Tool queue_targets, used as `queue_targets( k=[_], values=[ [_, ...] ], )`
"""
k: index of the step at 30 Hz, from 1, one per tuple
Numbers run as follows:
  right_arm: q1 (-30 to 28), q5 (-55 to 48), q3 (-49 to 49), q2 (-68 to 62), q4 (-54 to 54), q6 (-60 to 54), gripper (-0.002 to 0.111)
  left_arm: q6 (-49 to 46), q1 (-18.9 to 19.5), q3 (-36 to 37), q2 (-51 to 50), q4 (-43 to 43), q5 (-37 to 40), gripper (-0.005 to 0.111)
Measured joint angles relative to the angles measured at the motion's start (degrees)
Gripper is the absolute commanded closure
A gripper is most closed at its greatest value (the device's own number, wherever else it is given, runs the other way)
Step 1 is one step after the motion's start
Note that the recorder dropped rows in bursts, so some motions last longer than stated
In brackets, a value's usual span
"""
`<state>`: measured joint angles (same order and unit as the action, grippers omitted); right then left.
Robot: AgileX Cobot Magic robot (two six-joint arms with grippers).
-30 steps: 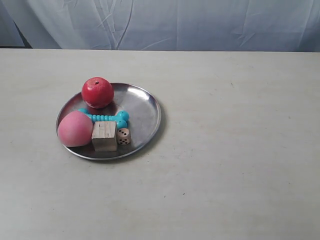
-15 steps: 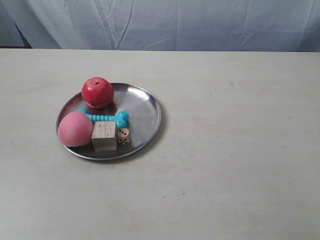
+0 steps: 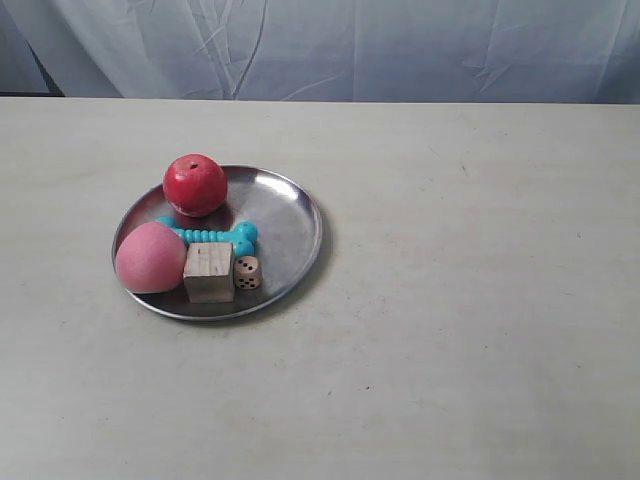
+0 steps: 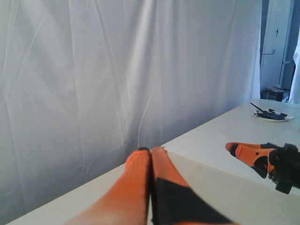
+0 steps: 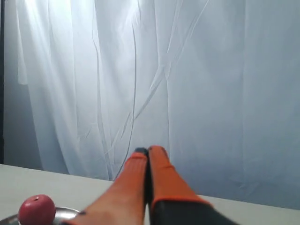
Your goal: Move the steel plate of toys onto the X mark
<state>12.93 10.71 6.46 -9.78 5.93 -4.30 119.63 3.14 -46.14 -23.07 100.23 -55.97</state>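
The steel plate (image 3: 290, 225) lies on the table left of the middle in the exterior view. On it sit the red ball (image 3: 195, 184), the pink egg-shaped ball (image 3: 149, 257), the turquoise bone (image 3: 215, 235), the wooden cube (image 3: 208, 271) and the small die (image 3: 247, 272). A tiny dark mark (image 3: 367, 388) shows on the table nearer the camera; it is too small to tell if it is the X mark. Neither arm appears in the exterior view. My left gripper (image 4: 150, 150) is shut and empty, raised above the table. My right gripper (image 5: 148, 150) is shut and empty too, with the red ball (image 5: 36, 210) and plate rim (image 5: 65, 212) low beside it.
White curtains hang behind the table (image 3: 480, 250). In the left wrist view the other arm's orange gripper (image 4: 247, 154) hovers over the table, and a small dish with dark items (image 4: 270, 114) sits on a far surface.
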Motion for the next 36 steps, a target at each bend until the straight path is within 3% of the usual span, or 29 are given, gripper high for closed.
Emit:
queue_targets(
  k=[5,20,30,36],
  values=[
    [0.0,1.6,-6.0,0.1,0.1,0.0,0.108,0.0,0.0,0.0,0.0,0.0,-0.2,0.107],
    [-0.8,-5.0,-6.3,1.7,0.1,0.0,0.108,0.0,0.0,0.0,0.0,0.0,-0.5,0.107],
    [-17.5,-5.1,-6.3,9.3,0.1,0.0,0.108,0.0,0.0,0.0,0.0,0.0,-2.6,0.107],
    [-19.6,-5.1,-6.3,9.3,0.6,0.1,0.108,-0.1,0.0,0.0,0.0,0.0,-4.8,0.107]
  ],
)
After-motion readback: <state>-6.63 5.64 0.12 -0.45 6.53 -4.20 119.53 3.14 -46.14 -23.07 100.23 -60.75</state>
